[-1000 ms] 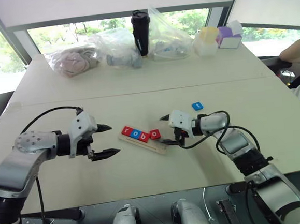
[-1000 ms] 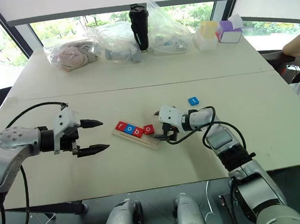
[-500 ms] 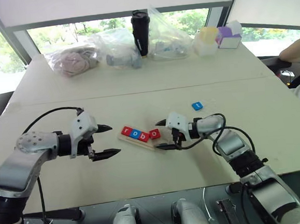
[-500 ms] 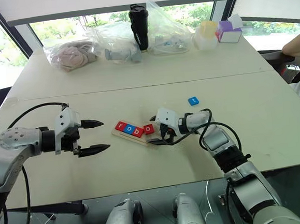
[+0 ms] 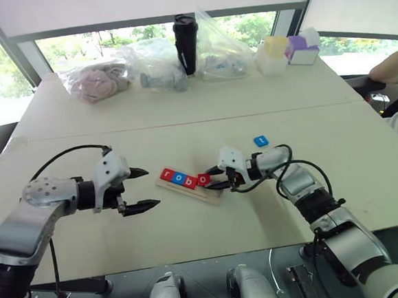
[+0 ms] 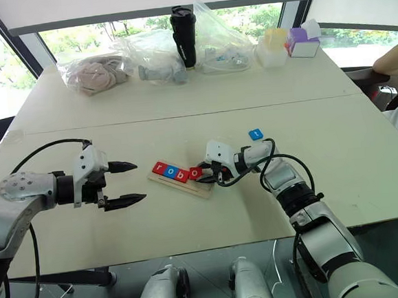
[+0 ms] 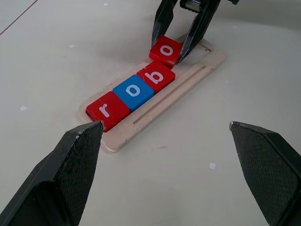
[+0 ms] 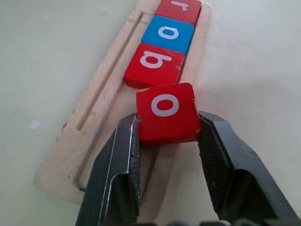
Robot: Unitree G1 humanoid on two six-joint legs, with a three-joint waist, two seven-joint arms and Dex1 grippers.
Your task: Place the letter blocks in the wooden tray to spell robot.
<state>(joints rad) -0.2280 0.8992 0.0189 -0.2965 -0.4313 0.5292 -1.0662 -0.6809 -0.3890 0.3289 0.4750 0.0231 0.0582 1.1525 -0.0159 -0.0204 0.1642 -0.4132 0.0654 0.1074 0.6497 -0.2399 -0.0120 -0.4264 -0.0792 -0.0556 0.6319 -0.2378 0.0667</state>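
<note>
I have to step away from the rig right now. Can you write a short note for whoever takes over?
Right gripper: shut on the red o block, holding it over the wooden tray just past the b, slightly askew and not yet lined up.
Left gripper: open, holding nothing, hovering beside the tray's r end.
Done: red r, blue o and red b sit in a row in the tray.
Left: seat the red o next to the b and release, then fetch the blue t block, which lies on the table beyond the right arm, and place it last.
</note>
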